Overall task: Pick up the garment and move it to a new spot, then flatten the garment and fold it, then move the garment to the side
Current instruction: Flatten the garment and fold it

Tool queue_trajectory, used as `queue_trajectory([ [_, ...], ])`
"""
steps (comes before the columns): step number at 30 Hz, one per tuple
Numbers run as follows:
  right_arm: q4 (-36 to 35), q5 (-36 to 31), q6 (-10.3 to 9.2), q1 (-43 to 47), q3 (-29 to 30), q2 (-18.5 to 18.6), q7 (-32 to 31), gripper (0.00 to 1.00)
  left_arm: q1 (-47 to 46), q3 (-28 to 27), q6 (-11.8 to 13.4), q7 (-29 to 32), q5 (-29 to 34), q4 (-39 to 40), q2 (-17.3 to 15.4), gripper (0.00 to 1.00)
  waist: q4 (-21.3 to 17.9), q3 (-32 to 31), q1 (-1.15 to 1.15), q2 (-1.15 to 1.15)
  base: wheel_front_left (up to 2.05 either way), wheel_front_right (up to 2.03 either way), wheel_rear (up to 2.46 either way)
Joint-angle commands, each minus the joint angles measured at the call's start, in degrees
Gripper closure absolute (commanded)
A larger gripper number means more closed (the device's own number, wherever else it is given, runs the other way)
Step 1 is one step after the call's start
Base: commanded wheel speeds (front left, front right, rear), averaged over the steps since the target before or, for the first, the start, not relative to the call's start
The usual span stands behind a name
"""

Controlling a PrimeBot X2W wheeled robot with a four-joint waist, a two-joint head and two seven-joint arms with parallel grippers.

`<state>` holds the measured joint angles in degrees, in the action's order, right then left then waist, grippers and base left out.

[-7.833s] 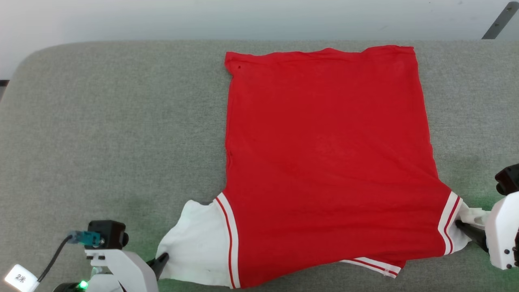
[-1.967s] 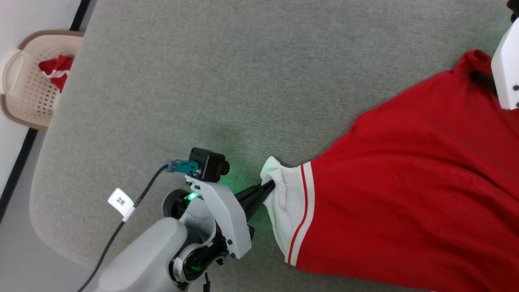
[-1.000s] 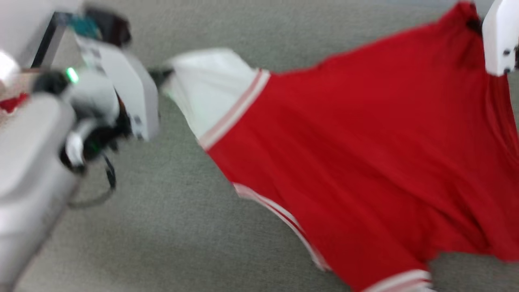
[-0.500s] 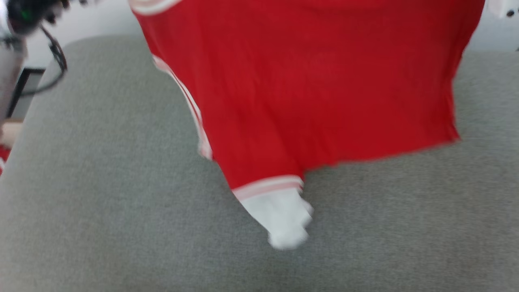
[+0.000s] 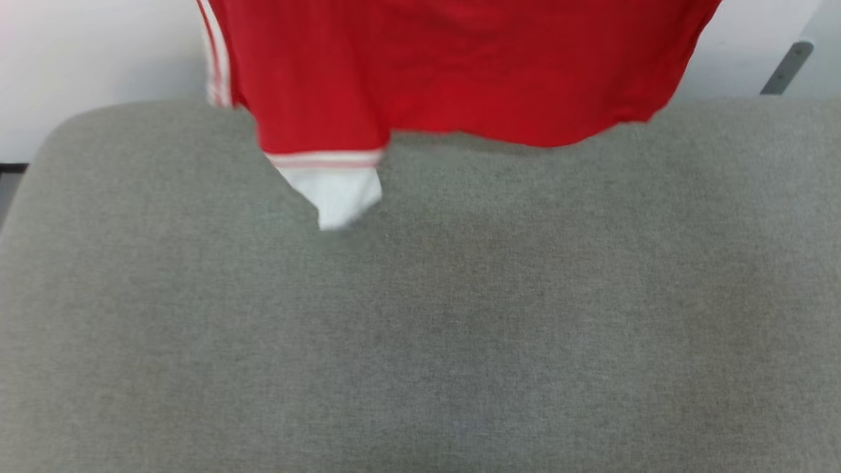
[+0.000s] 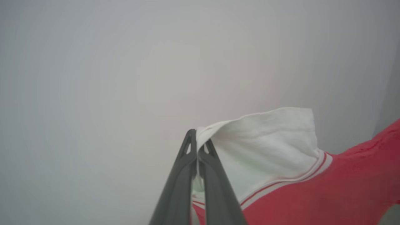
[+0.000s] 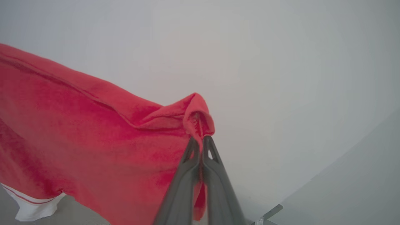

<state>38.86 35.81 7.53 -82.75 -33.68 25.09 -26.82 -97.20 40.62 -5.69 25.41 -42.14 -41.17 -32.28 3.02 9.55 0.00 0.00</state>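
L end effector [image 6: 197,140] pinches sleeve [image 6: 265,140], R end effector [image 7: 201,140] pinches red corner [image 7: 195,109]: garment [image 5: 460,66] hangs spread, prob. for laying flat.

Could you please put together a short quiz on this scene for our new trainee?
1. True or false: the garment lies flat on the grey surface.
2. What does the left hand pinch? A) the white sleeve B) the neckline trim C) nothing
3. Fill in: the right hand is shut on ___ fabric.
Key: 1 false; 2 A; 3 red.
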Motion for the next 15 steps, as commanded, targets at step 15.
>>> queue_trajectory([
  [15,-0.21,-12.58,-0.08,-9.99,9.96,-5.52,8.77,1.0,-18.08,2.41,0.49,-12.73,6.81,-10.41,3.44,1.0,-3.41,23.07,0.0,0.0,0.0,0.0,0.0],
])
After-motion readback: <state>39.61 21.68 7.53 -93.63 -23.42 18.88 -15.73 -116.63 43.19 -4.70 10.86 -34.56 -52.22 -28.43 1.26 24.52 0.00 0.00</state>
